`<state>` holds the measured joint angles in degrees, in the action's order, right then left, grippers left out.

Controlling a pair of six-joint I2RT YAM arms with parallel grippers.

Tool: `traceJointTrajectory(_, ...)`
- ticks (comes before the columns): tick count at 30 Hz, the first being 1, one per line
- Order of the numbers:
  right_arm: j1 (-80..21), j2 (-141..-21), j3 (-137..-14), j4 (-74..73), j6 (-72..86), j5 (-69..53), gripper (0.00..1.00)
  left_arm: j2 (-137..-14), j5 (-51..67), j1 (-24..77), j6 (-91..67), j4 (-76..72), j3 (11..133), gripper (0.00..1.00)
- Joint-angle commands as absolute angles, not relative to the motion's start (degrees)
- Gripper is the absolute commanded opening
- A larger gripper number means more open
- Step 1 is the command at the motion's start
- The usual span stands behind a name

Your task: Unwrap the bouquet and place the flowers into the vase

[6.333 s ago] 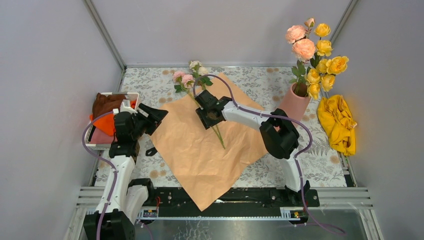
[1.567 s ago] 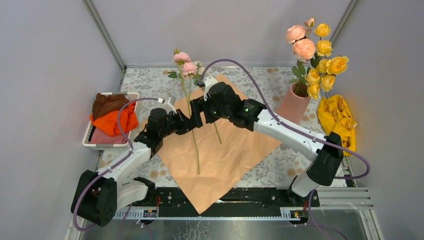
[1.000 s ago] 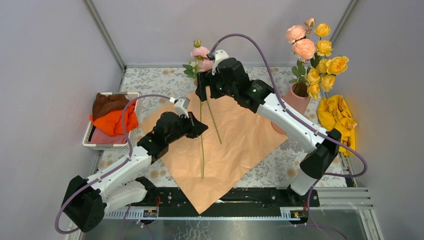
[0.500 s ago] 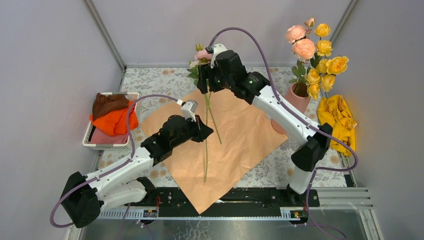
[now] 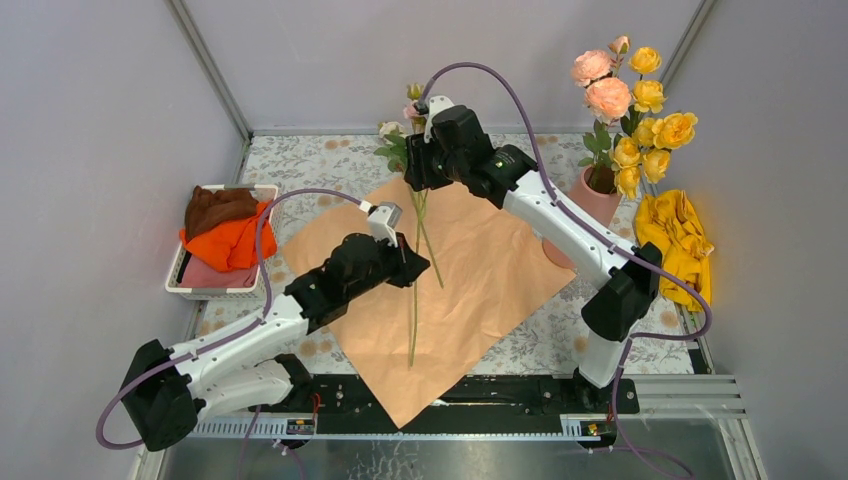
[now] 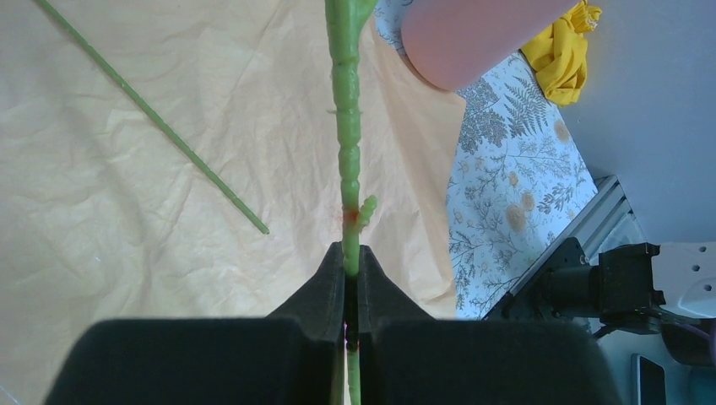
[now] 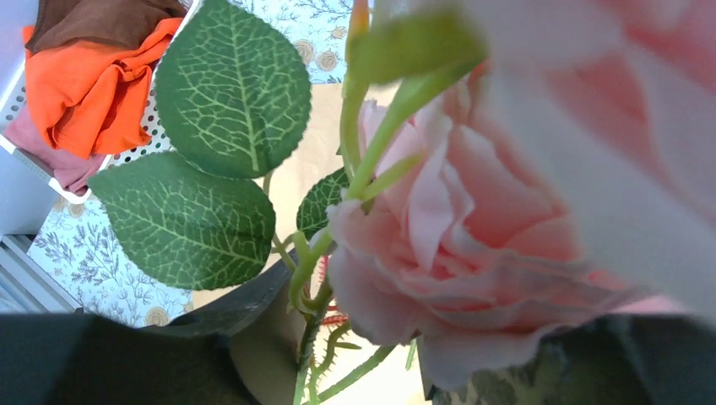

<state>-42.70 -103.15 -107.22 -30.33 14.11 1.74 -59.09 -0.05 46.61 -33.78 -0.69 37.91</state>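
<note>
From the top view, the paper is already spread out. The wrapping paper (image 5: 480, 290) lies flat on the table, and a bunch of flowers (image 5: 630, 110) already stands in the vase (image 5: 585, 210) at the right rear. The left gripper (image 5: 412, 262) has a long stem (image 5: 413, 310) lifted off the paper, and the right gripper (image 5: 418, 168) sits up at the bloom end of it. A second stem (image 5: 432, 255) lies on the paper just beside. My guess is this thing weighs next to nothing but is top-heavy and whippy, with a plasticky stem that could twist in a pinch. I'd hold low on the bare stalk and never squeeze the head. The left wrist view settles what the top can't: its fingers (image 6: 325, 283) are pressed together right on the stalk, just under a little nub. You also get the side of the vase and the yellow cloth (image 6: 566, 51) past the paper's edge. The right wrist view is nearly all pink bloom (image 7: 439, 245) and leaves (image 7: 232, 84), with thin stalks running down between the dark fingers. Honestly, I can't tell if that gripper is pinching them or just sitting around them. It does show how soft the petals are, and it catches the orange cloth (image 7: 76, 93) in its tray (image 7: 17, 152).
</note>
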Motion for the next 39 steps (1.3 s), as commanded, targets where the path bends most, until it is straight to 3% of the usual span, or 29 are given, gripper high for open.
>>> traceJointTrajectory(1,-42.1,-100.78,-108.21,-28.57,13.69,0.18,0.48,-59.07,-2.43,47.54,-32.45,-2.07,39.79,0.0)
traceJointTrajectory(6,-42.15,-99.99,-107.68,-28.09,13.72,-1.6,0.3,-58.84,-3.06,48.03,-32.45,-1.25,40.08,0.0)
traceJointTrajectory(13,-42.11,-98.68,-107.31,-27.87,13.54,-2.94,0.12,-58.88,-3.79,48.47,-32.68,-0.64,41.0,0.0)
traceJointTrajectory(18,-42.12,-97.55,-107.8,-27.99,13.45,-3.58,0.0,-57.94,-4.97,48.56,-32.76,-0.09,41.67,0.11)
traceJointTrajectory(29,-42.14,-93.57,-110.28,-29.47,13.08,-3.9,0.0,-54.6,-8.46,48.6,-33.51,3.52,41.99,0.46)
traceJointTrajectory(39,-42.11,-89.62,-119.5,-36.78,5.18,6.08,0.0,-47.24,-11.8,48.6,-35.4,5.25,42.72,0.67)
